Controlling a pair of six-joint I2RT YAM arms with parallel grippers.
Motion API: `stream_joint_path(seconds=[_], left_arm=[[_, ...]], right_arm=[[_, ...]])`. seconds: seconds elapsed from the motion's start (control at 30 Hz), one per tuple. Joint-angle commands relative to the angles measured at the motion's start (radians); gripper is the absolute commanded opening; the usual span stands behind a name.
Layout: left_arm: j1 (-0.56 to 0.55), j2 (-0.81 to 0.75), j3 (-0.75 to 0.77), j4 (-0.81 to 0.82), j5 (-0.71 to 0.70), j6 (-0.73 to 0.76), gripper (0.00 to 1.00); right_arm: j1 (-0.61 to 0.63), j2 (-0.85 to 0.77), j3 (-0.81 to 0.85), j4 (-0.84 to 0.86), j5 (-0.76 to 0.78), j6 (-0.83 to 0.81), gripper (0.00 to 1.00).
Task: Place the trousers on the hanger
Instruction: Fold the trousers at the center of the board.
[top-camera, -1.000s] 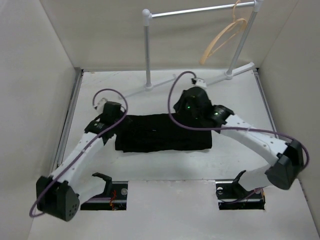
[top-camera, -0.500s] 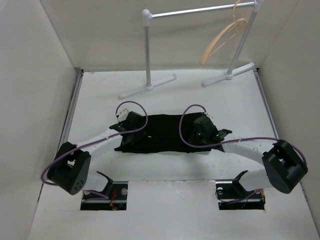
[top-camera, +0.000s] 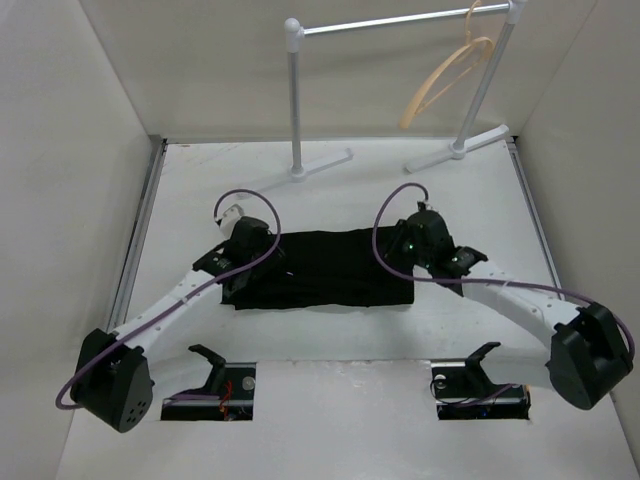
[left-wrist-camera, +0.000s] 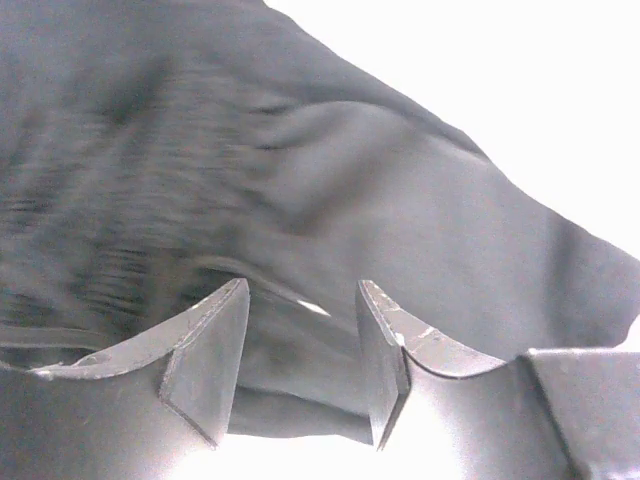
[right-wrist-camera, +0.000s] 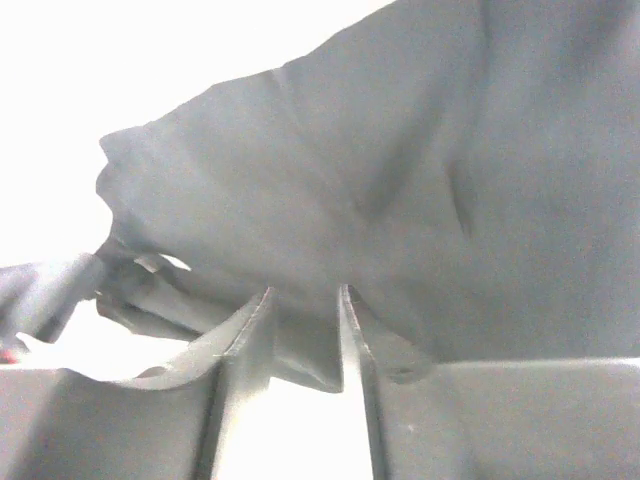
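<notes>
The black trousers (top-camera: 330, 268) lie folded flat on the table's middle. My left gripper (top-camera: 243, 268) is at their left end. In the left wrist view its jaws stand apart, with the trousers' edge (left-wrist-camera: 300, 340) lying between the fingers (left-wrist-camera: 205, 350). My right gripper (top-camera: 408, 255) is at their right end. In the right wrist view its jaws are close together and hold nothing. The tan hanger (top-camera: 448, 75) hangs by its hook at the far right, away from both grippers.
The white tubular rack (top-camera: 295, 95) stands at the back, its two feet on the table behind the trousers. White walls close in the left, right and back. Two dark openings (top-camera: 215, 385) sit by the arm bases at the near edge.
Both arms pulled back toward their bases, then came forward again onto the two ends of the trousers. The bunched fabric near the right gripper a second ago now lies flat.
</notes>
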Motion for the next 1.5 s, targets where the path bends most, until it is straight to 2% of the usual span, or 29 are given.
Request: stream_joint_path(seconds=[0.0,0.1,0.2,0.27,0.37,0.5,0.57,0.73,0.8,0.87,0.93,1.1,1.17,1.33,1.4,1.47], left_arm=[[-0.078,-0.024,0.089,-0.048,-0.018,0.015,0.44],[-0.178,0.040,0.103,-0.022,-0.025,-0.005,0.37],[-0.209,0.094,0.071,0.021,-0.032,-0.016,0.31],[-0.198,0.108,0.017,0.051,-0.061,-0.017,0.26],[-0.160,0.107,-0.065,0.059,-0.070,-0.028,0.26],[-0.140,0.021,-0.141,0.033,-0.058,-0.040,0.26],[-0.137,-0.034,-0.153,0.002,-0.056,-0.048,0.27],[-0.140,-0.133,-0.103,-0.085,-0.053,-0.048,0.33],[-0.143,-0.148,-0.070,-0.099,-0.053,-0.047,0.36],[-0.147,-0.145,-0.038,-0.097,-0.053,-0.047,0.37],[-0.155,-0.118,0.000,-0.087,-0.052,-0.045,0.37],[-0.209,0.034,0.101,-0.003,-0.024,-0.037,0.36],[-0.238,0.111,0.138,0.045,-0.007,-0.034,0.36],[-0.262,0.231,0.132,0.122,-0.010,-0.030,0.36],[-0.237,0.240,0.076,0.125,-0.021,-0.028,0.35],[-0.192,0.217,0.010,0.120,-0.019,-0.027,0.35]], right_arm=[[-0.085,0.044,0.094,0.044,-0.078,-0.086,0.32],[-0.169,0.123,0.075,0.160,-0.092,-0.076,0.24],[-0.235,0.232,0.066,0.248,-0.128,-0.048,0.20],[-0.269,0.310,0.074,0.288,-0.151,-0.040,0.18],[-0.317,0.416,0.088,0.348,-0.187,0.004,0.16],[-0.335,0.470,0.094,0.418,-0.248,0.065,0.16],[-0.335,0.450,0.089,0.424,-0.253,0.076,0.19],[-0.346,0.270,0.066,0.360,-0.247,0.064,0.45],[-0.341,0.179,0.043,0.308,-0.242,0.043,0.52],[-0.335,0.092,0.008,0.247,-0.234,0.018,0.55],[-0.305,0.011,-0.055,0.199,-0.212,0.018,0.53],[-0.225,-0.114,-0.225,0.188,-0.175,0.073,0.25],[-0.205,-0.134,-0.288,0.200,-0.161,0.111,0.20],[-0.193,-0.134,-0.389,0.217,-0.112,0.180,0.20],[-0.193,-0.139,-0.373,0.185,-0.112,0.179,0.26],[-0.180,-0.180,-0.330,0.126,-0.104,0.156,0.39]])
